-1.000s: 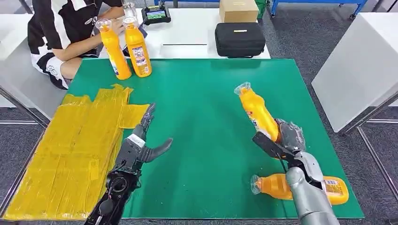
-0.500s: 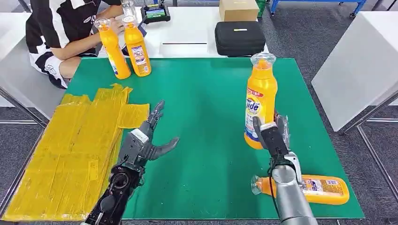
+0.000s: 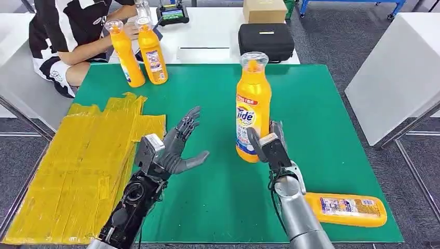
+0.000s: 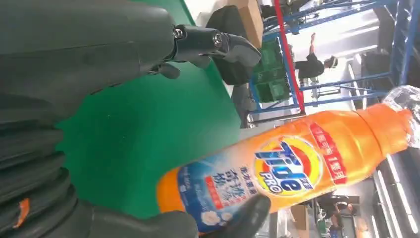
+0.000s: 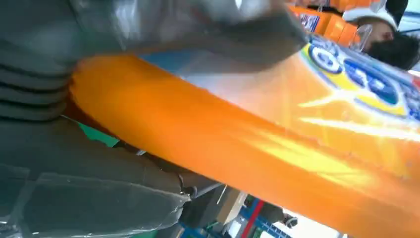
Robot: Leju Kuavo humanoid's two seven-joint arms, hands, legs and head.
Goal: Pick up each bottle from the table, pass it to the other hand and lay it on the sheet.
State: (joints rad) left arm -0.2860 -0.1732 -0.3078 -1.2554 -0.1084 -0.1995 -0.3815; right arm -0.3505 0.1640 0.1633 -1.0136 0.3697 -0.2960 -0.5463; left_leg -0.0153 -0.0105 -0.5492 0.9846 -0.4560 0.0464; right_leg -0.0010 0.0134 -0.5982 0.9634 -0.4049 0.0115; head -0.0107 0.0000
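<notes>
The right hand [image 3: 270, 148] grips an upright bottle [image 3: 251, 109] by its base, above the middle of the green table [image 3: 218, 104]. The left hand [image 3: 174, 148] is just beside the bottle, fingers [image 3: 187, 124] spread wide, holding nothing. The yellow sheet [image 3: 78, 166] lies to the left of the left hand. A second bottle [image 3: 347, 209] lies flat near the right arm.

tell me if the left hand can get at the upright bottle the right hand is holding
Probably yes. The left hand is open with fingers spread, facing the held bottle, and only bare green mat lies between them. The right hand grips the bottle's base, leaving its body free.
</notes>
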